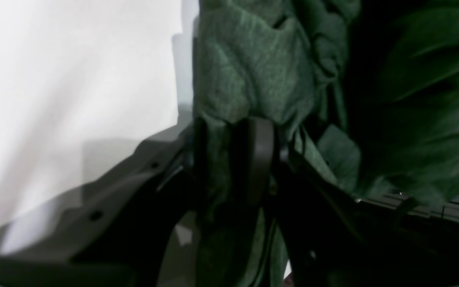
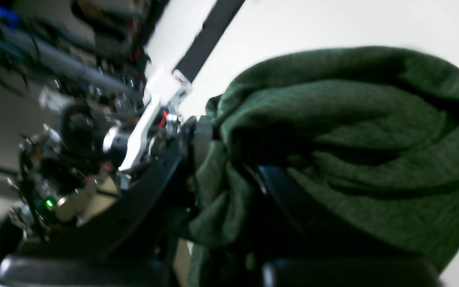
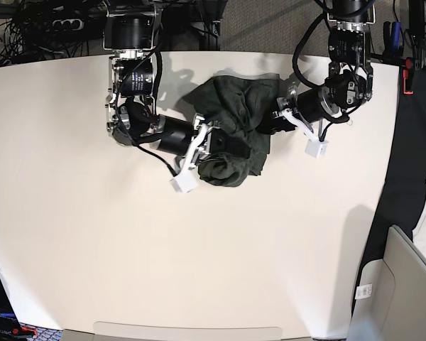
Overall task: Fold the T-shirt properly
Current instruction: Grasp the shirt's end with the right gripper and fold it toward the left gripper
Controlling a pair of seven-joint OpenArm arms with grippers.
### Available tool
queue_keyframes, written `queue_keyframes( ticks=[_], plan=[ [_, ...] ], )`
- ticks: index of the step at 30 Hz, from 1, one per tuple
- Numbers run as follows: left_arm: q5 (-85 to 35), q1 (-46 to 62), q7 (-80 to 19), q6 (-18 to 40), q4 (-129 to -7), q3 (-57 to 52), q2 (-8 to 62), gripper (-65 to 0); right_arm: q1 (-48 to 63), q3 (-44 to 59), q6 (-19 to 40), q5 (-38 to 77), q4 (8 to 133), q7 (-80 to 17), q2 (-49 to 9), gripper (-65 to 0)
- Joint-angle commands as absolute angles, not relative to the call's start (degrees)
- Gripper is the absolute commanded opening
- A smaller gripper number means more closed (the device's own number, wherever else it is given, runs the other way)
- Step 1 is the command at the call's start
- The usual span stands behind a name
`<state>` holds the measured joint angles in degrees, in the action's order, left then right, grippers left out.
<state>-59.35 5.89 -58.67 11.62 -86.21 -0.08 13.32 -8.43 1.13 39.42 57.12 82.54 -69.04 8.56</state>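
Note:
The T-shirt [image 3: 236, 117] lies bunched in a dark green heap at the back middle of the white table [image 3: 199, 249]. My right gripper [image 3: 207, 144] reaches into its left side. In the right wrist view this gripper [image 2: 229, 181] is shut on a thick wad of the T-shirt [image 2: 353, 131]. My left gripper [image 3: 268, 122] meets the heap's right edge. In the left wrist view its jaws [image 1: 229, 151] stand apart, with a fold of the T-shirt [image 1: 253, 71] hanging loosely between them.
A black cloth [image 3: 420, 142] hangs past the table's right edge. A grey box [image 3: 397, 284] stands at the lower right. Cables and gear [image 3: 50, 21] crowd the back behind the table. Both arm bases sit along the far edge.

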Motion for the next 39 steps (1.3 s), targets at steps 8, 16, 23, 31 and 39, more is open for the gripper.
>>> queue_keyframes(
  ticks=[8,16,23,31,39],
  plan=[
    [-57.4,5.8,-57.2,10.8,-86.3,-0.2,13.8,-48.0,-9.8,-5.0,40.0,55.7,82.9,-68.0,8.8,-50.0],
    [-57.4,5.5,-57.2,10.8,-86.3,-0.5,13.8,-47.9,-10.4,-8.7,40.0,56.8,86.5,-71.5,3.1,-31.2],
    [-57.4,5.4,-57.1,10.7,-86.3,-0.5,13.8,-47.9,-9.8,-5.9,40.0,59.8,89.1,-71.7,-2.1,-31.3],
    [-57.3,5.4,-57.1,10.7,-86.3,-0.5,13.8,-47.9,-5.2,-1.2,40.0,60.6,97.1,-71.7,-8.0,-31.3],
    [-57.3,5.4,-57.1,10.7,-86.3,-0.3,13.8,-47.8,-4.4,-3.3,40.0,56.7,98.0,-71.7,-8.8,-31.3]
  ],
)
